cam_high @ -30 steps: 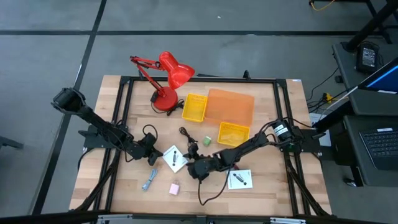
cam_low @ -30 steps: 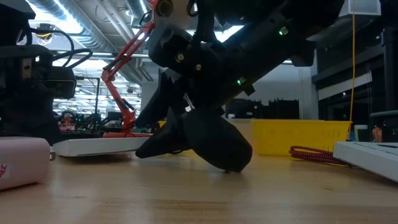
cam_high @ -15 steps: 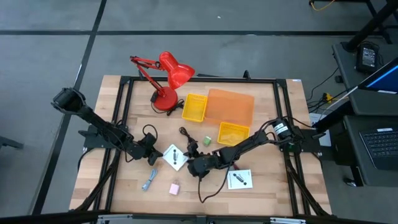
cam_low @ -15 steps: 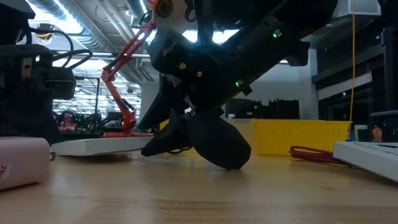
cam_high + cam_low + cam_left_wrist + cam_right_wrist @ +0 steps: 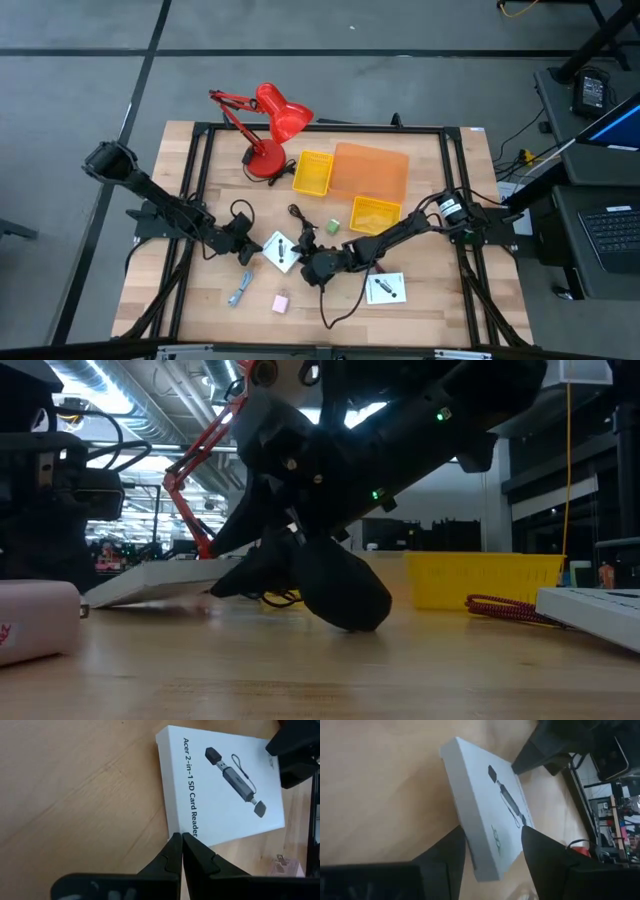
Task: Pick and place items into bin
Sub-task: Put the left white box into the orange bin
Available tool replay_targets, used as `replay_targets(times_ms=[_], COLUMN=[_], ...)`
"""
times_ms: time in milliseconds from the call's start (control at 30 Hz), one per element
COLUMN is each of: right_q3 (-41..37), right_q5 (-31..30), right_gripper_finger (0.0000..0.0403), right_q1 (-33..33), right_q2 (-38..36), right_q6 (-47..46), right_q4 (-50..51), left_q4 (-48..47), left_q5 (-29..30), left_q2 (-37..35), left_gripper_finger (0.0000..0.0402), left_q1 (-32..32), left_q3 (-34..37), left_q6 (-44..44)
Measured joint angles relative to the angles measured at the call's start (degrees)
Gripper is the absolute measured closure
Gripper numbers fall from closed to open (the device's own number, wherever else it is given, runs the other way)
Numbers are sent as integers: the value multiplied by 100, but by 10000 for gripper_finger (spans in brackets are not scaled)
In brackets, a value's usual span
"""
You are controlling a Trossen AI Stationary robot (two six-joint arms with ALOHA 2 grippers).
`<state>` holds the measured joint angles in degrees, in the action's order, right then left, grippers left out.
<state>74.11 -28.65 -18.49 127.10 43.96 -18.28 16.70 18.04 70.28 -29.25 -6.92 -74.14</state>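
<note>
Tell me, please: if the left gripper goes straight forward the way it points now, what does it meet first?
Most likely the white card reader box. The left gripper has its fingers shut, tips right at the box's near edge; whether they already touch is unclear.

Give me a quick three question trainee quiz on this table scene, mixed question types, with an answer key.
1. True or false: the right gripper straddles the edge of the white SD card reader box.
2. The left gripper is: A) shut, B) wide open.
3. Fill in: the red desk lamp stands beside the ____ bin.

Key: 1 true; 2 A; 3 yellow.
</note>
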Motion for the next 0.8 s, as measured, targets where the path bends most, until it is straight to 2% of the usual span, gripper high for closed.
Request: replay_targets(times_ms=[200,500,800], right_q3=[0,0,-16], right_q5=[-25,-128,-405], right_gripper_finger=[252,375,381], right_q1=[7,1,-37], right_q2=[6,3,-207], right_q6=[6,55,10], right_q4=[-44,-4,284], left_q4=[84,228,545], left_q5=[-102,245,507], left_q2=[11,15,-14], left_gripper_finger=[400,400,400], left_q1=[93,91,101], left_q3=[2,20,31], left_q6=[143,503,1324])
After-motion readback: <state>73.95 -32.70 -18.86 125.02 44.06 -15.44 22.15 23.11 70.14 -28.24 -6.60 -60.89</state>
